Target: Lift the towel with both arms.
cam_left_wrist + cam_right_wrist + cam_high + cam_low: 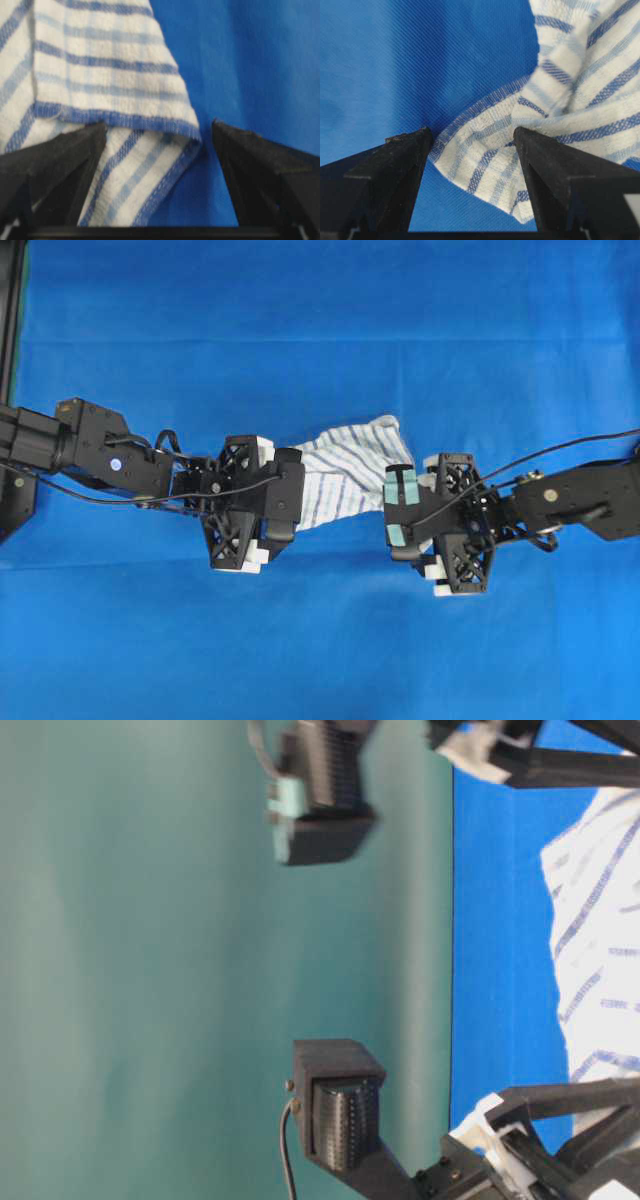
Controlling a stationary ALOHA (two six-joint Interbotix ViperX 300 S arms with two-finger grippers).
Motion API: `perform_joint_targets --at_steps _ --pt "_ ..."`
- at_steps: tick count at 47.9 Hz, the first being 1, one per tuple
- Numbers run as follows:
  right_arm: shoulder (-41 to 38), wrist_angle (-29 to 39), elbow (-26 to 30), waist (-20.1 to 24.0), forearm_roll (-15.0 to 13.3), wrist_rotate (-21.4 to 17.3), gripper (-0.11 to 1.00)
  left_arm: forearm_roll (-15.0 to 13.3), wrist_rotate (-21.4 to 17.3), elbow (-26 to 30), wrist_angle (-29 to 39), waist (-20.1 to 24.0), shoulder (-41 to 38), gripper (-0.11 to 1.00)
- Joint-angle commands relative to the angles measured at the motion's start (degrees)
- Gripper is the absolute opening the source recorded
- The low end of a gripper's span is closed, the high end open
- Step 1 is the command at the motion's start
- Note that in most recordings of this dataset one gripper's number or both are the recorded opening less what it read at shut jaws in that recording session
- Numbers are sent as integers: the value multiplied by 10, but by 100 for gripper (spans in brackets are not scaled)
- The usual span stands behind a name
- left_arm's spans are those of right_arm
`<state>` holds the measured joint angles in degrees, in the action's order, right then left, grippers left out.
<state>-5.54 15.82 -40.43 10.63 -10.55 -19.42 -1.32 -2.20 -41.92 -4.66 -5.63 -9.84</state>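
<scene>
Towel: the blue-striped white towel lay crumpled on the blue counter, between both grippers.
Left gripper: fingers spread, straddling a folded hemmed corner.
Right gripper: fingers spread around a curled edge.
Overhead view only: both arms reaching inward from opposite sides.
Wrist views only: hem stitching and the gaps between the fingers.

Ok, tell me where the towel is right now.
In the overhead view the towel lies crumpled mid-table on the blue cloth, between the left gripper and right gripper. Each wrist view shows a towel edge between open jaws.
</scene>
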Motion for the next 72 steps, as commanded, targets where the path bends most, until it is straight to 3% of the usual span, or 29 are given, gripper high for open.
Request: perform_joint_targets --at_steps 1,9,14,19,24,26,36,46,63,72 --pt "3 -9 2 -4 1 -1 68 -1 -1 4 -7 1 -4 86" --pt "4 -8 0 -9 -2 -1 67 -1 -1 4 -5 2 -5 78" --pt "4 -7 0 -10 -6 2 62 -1 -1 3 2 2 -4 54" --pt "4 -5 0 -10 -8 7 42 -1 -2 4 25 2 -4 24" --pt "6 -4 0 -10 -10 11 12 -1 -3 8 56 5 4 3" --pt "9 -4 0 -10 -10 11 5 -1 -3 10 70 7 10 3" --pt "42 4 5 -11 -11 11 5 -1 -2 25 130 14 78 3" --pt "139 110 40 -16 -15 15 5 -1 -4 45 212 21 178 3" --pt "295 277 144 -51 -91 15 5 8 -8 134 340 54 327 3" --pt "328 316 203 -52 -141 17 5 10 -20 181 379 88 374 3"
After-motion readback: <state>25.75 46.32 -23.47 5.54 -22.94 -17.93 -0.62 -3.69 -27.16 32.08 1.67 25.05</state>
